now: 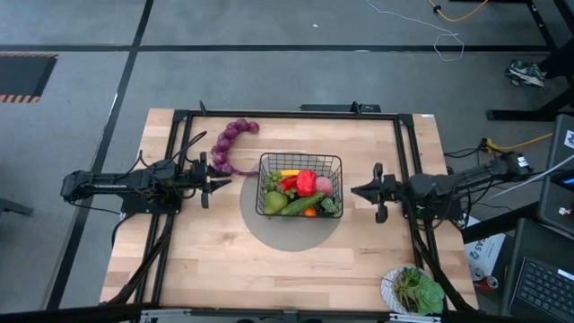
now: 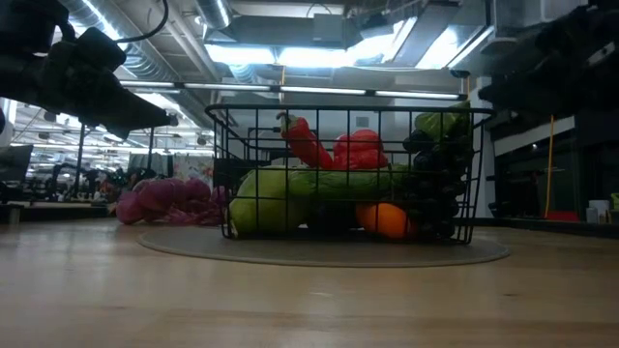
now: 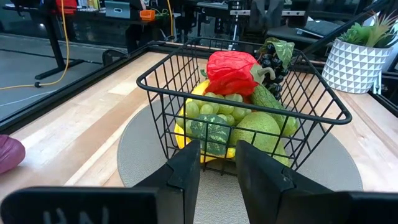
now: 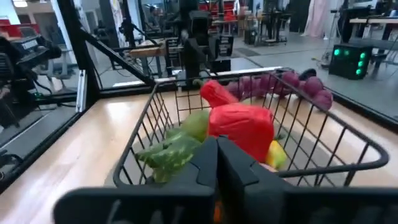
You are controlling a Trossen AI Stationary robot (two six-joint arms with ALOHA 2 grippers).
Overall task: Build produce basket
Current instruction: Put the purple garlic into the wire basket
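Observation:
The black wire basket (image 1: 300, 160) stands on a round grey mat at the table's middle. It holds toy produce: a red pepper (image 3: 233, 71), green grapes (image 3: 217, 109), a cucumber (image 1: 300, 205), a pear (image 1: 274, 204), an orange (image 2: 387, 220) and dark grapes. The purple grape string (image 1: 229, 145) lies curled on the table, just off the basket's far-left corner. My left gripper (image 1: 226, 180) hovers left of the basket, open, pointing at it (image 3: 217, 165). My right gripper (image 1: 354, 190) hovers close to the basket's right wall, shut (image 4: 217, 155).
A white bowl of leafy greens (image 1: 413, 289) sits at the table's near right corner. The grey mat (image 1: 291, 238) reaches past the basket on the near side. Black frame rails (image 1: 179, 126) run along the table's left, far and right edges. Bare wood lies near the front.

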